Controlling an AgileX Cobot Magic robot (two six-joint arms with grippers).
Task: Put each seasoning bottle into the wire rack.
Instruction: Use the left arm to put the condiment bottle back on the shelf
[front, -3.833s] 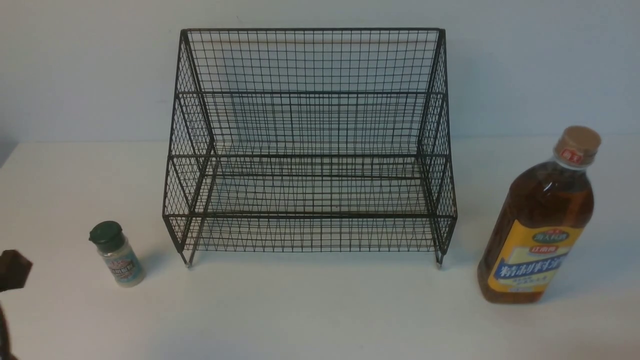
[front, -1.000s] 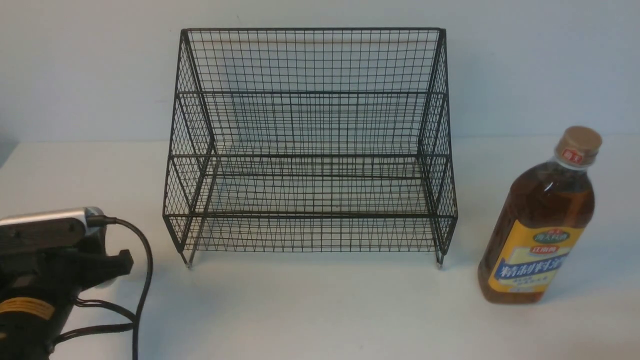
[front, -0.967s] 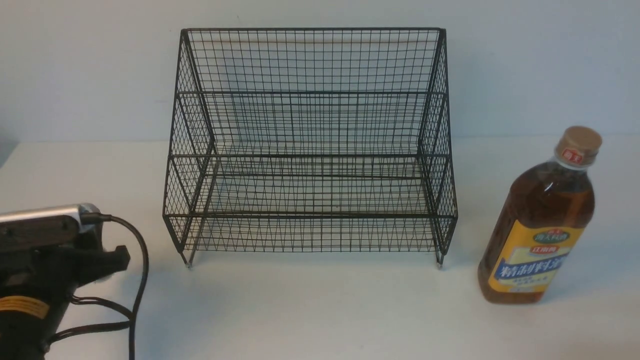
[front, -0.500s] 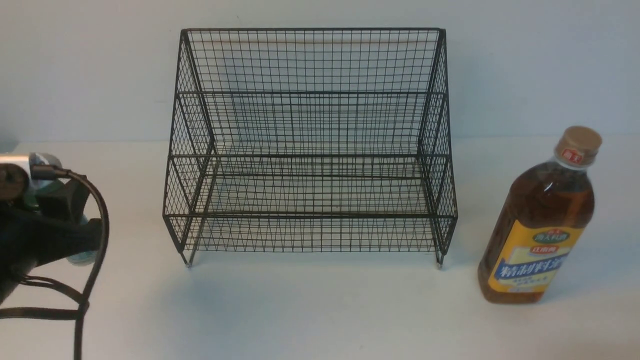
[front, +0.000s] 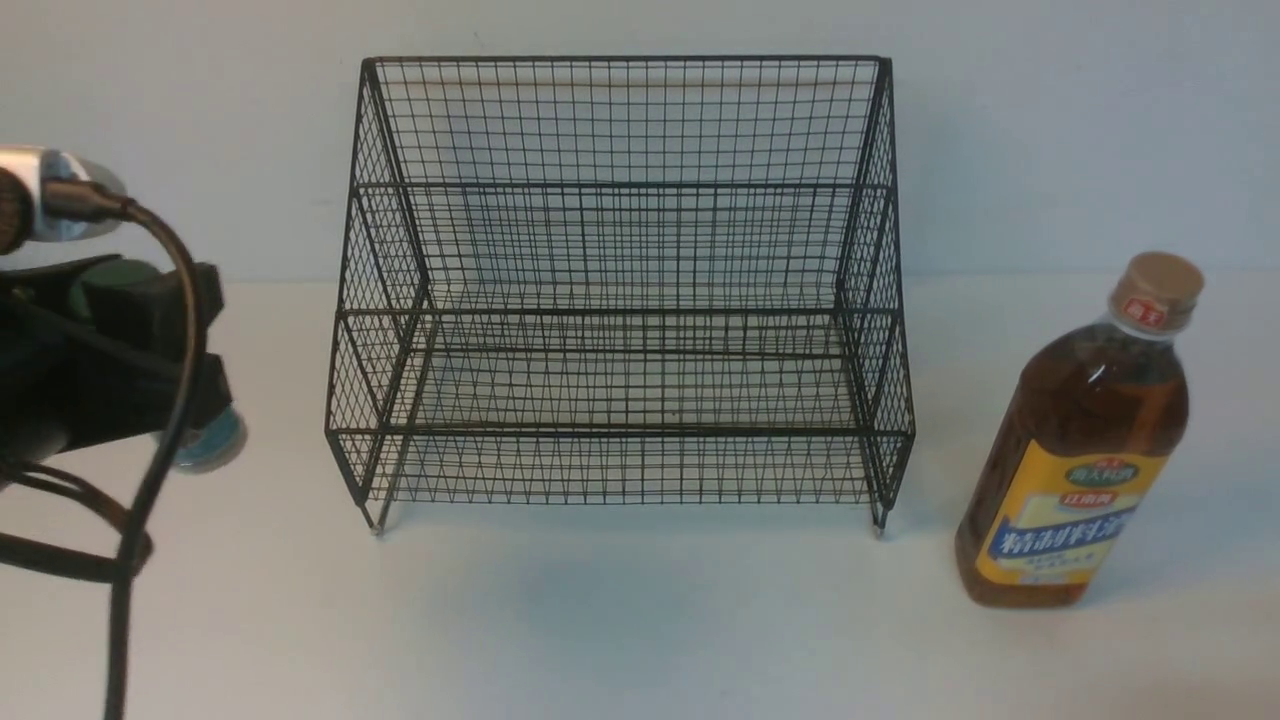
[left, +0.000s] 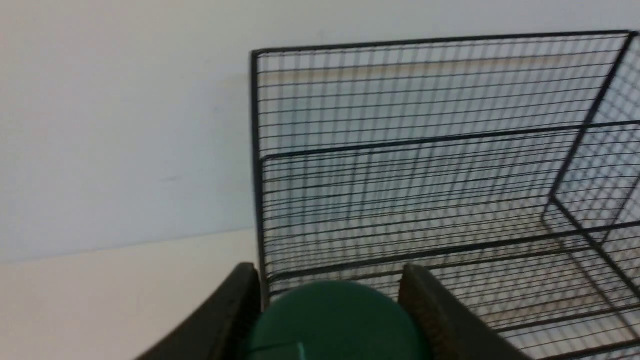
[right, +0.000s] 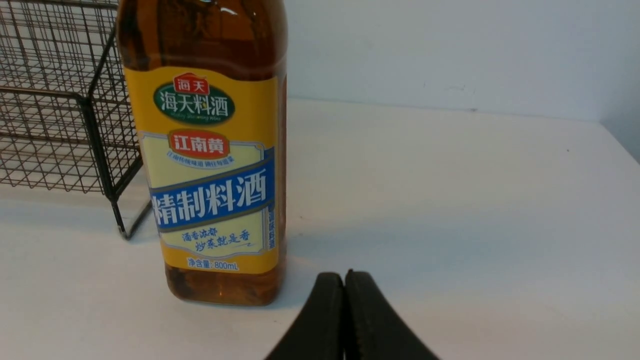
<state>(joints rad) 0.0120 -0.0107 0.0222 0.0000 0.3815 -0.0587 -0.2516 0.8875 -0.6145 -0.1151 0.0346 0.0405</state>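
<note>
My left gripper hangs above the table left of the wire rack, shut on the small shaker jar, whose clear base pokes out below the fingers. In the left wrist view the jar's dark green cap fills the gap between the two fingers, with the black wire rack just beyond. The tall amber bottle with tan cap stands on the table right of the rack. My right gripper is shut and empty, low on the table beside this bottle.
A pale wall rises straight behind the rack. The left arm's black cable loops down at the far left. The rack's small metal foot stands close to the amber bottle. The table edge shows at far right.
My left gripper has risen from table height with the shaker jar in it, lifting the jar off the table. The amber bottle and the rack have not moved.
</note>
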